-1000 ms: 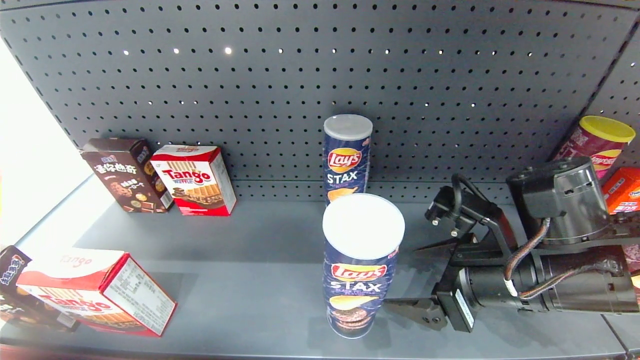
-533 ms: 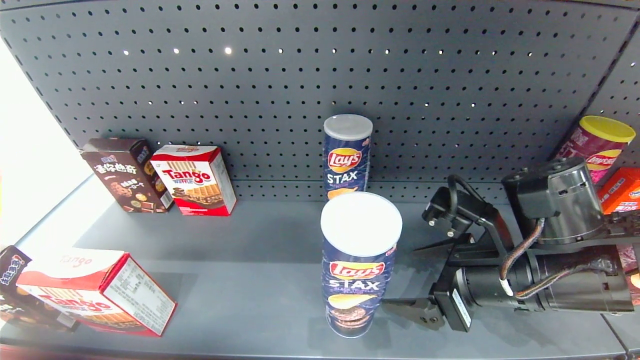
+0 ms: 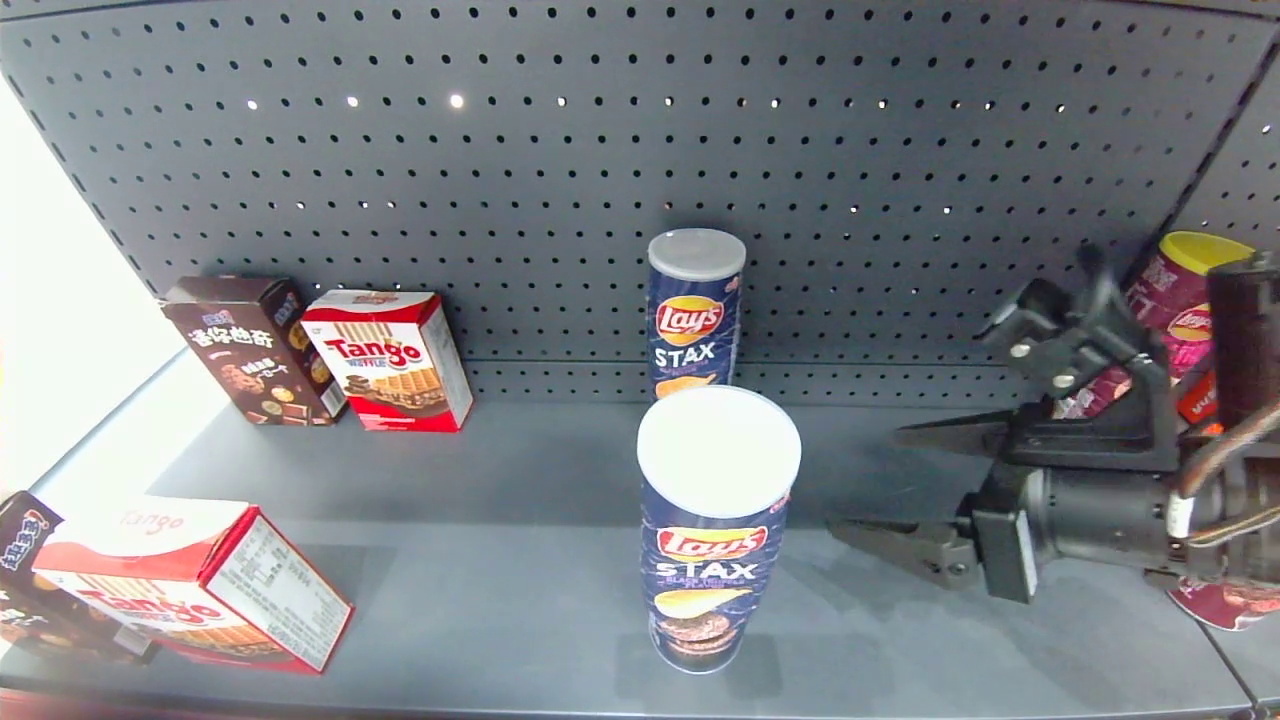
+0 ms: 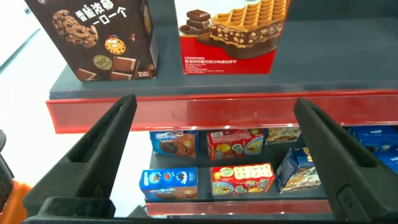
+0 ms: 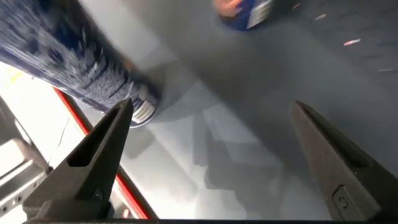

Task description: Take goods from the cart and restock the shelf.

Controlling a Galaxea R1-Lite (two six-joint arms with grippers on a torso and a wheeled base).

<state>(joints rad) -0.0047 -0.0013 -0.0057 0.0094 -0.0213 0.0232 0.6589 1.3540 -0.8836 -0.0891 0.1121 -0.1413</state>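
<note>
Head view takes in a grey sheet-metal shelf [image 3: 500, 480] backed by a perforated pegboard panel [image 3: 600, 150]. On it stand two tall dark blue cylindrical crisp tubes with flat pale plastic lids. The front tube [image 3: 715, 560] is upright near the shelf's front edge, and the rear tube [image 3: 693, 320] is upright against the pegboard straight behind it, the two apart. The right gripper [image 3: 868, 482] hangs just to the right of the front tube, its black tapered fingers spread wide, holding nothing and clear of the tube. Two red-and-white cardboard wafer boxes sit at the left, the back wafer box [image 3: 390, 360] standing and the front wafer box [image 3: 190, 585] tilted. There are also two dark brown cookie boxes, one [image 3: 250, 350] just beside the back wafer box and one [image 3: 25, 560] at the left edge. A magenta tube with a yellow lid [image 3: 1190, 290] stands behind the right arm. Left wrist view adds a glossy red strip [image 4: 217, 115] along a shelf lip and a lower shelf of small blue and red boxes [image 4: 239, 162]. It also shows the left gripper [image 4: 214, 102], fingers wide apart and empty, out in front of that lip. Right wrist view gives the front tube's base, blurred, resting on the shelf near one finger.
</note>
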